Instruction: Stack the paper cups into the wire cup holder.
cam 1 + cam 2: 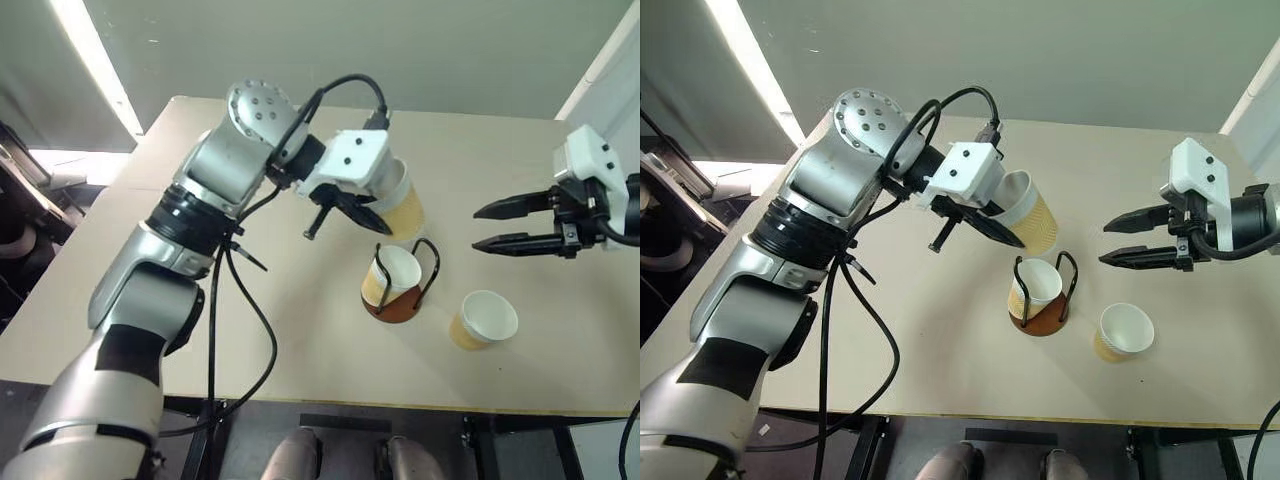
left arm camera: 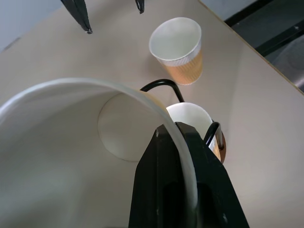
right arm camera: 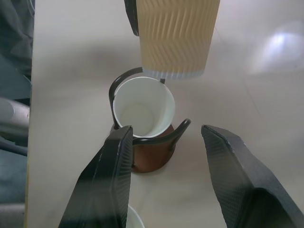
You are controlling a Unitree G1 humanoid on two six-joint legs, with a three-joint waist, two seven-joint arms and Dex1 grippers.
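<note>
Left gripper [image 1: 352,208] is clamped on a paper cup's [image 1: 402,200] rim, held tilted above the wire cup holder [image 1: 400,283]. Right gripper [image 1: 497,226] stands apart, empty. Risk: the tilted cup could catch a wire loop or the seated cup [image 1: 391,274].

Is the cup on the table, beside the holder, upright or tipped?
Upright: the cup stands on its base, white mouth facing up, beside the holder.

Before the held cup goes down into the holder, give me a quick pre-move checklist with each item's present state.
1. Left gripper jaws clamp the held paper cup by its rim: ok.
2. Held cup directly over the wire cup holder: not ok, offset.
3. Cup in the holder seated upright: ok.
4. Right gripper open, clear of the holder: ok.
5. Third cup standing apart on the table: ok.
</note>
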